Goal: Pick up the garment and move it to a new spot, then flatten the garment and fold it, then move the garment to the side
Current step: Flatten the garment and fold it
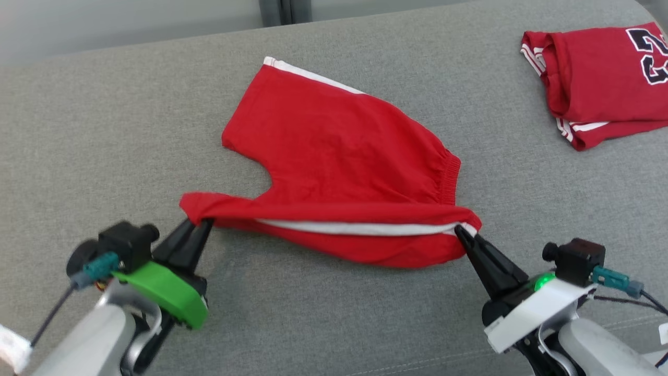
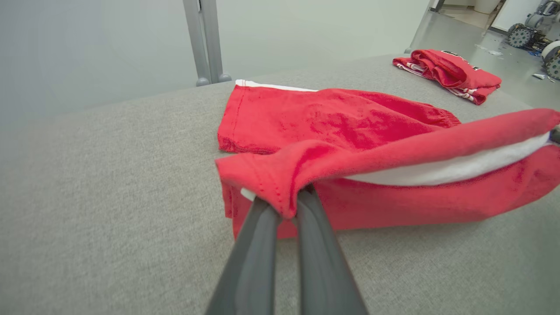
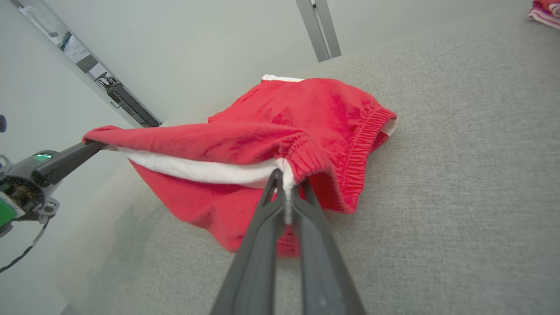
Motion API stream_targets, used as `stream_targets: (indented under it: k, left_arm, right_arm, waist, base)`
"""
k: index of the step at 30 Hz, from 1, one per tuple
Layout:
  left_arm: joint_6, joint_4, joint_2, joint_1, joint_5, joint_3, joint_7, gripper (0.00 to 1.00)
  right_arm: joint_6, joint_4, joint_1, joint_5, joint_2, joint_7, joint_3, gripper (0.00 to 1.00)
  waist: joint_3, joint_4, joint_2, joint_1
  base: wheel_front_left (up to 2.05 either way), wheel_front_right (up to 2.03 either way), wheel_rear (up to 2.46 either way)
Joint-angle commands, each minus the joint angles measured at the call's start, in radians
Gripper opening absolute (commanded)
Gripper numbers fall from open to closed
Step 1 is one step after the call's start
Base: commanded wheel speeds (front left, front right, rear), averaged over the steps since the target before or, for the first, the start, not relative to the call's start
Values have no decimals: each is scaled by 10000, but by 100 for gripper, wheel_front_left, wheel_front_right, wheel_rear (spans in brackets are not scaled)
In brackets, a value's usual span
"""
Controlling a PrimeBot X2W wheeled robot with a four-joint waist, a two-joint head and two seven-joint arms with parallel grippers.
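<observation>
The garment (image 1: 334,156) is a pair of red shorts with a white side stripe, spread on the grey cushion (image 1: 104,130). Its near edge is lifted and stretched taut between both grippers, folding over toward the rest. My left gripper (image 1: 201,223) is shut on the leg-hem corner, seen close in the left wrist view (image 2: 286,205) where red cloth (image 2: 350,144) wraps over the tips. My right gripper (image 1: 460,230) is shut on the elastic waistband corner; in the right wrist view (image 3: 285,181) the white stripe (image 3: 197,168) runs from it to the left gripper's fingers (image 3: 65,157).
A second red garment with a dark number (image 1: 600,78) lies folded at the cushion's far right (image 2: 450,72). A grey post (image 2: 205,43) stands behind the cushion's far edge. Wheeled equipment (image 2: 538,35) sits on the floor beyond.
</observation>
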Motion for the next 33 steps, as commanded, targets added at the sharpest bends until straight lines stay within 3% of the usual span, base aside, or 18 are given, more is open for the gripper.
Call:
stream_targets:
  k: [1,7,13,20,25,26,27,28,33]
  left_arm:
    - [-119,58,212,-703,186,-4,217,0]
    - [-468,719,629,-3659,42,-352,1701,0]
    - [-515,1649,947,-6282,-346,-1663,2832,0]
    - [-510,3098,1138,-8601,-763,-3331,2979,0]
    - [-511,4186,1001,-9350,-1086,-4255,2640,0]
    - [-511,4341,997,-9437,-1171,-4383,2526,0]
    - [-510,4581,1011,-9563,-1219,-4495,2375,39]
    - [-510,4732,1037,-9621,-1202,-4640,2284,100]
    - [-510,5374,978,-9774,-1590,-5074,1494,100]
  right_arm:
    - [-11,59,-384,-129,107,20,-102,0]
    - [-11,619,-1950,-357,822,33,-588,0]
    - [-11,1395,-3306,-754,1594,5,-808,0]
    - [-11,1966,-4384,-1174,2379,-33,-753,0]
    - [-11,2287,-4662,-1436,2778,-71,-774,0]
    - [-11,2321,-4683,-1448,2823,-74,-769,22]
    - [-11,2324,-4701,-1464,2881,-80,-742,100]
    - [-11,2338,-4701,-1472,2916,-84,-741,100]
    - [-11,1940,-4309,-2111,2824,-71,-1057,100]
  waist:
    - [511,-302,-1,1]
    - [1632,-873,-1,1]
    - [2551,-1493,-1,1]
    - [3264,-2092,-1,1]
    - [3385,-2313,-1,1]
    - [3384,-2325,-1,1]
    - [3374,-2330,-1,1]
    - [3358,-2333,-1,1]
    - [3060,-2172,-1,1]
  base:
    - [0,0,0]
    - [0,0,0]
    - [0,0,0]
    - [0,0,0]
    - [0,0,0]
    - [0,0,0]
    - [0,0,0]
    - [0,0,0]
    - [0,0,0]
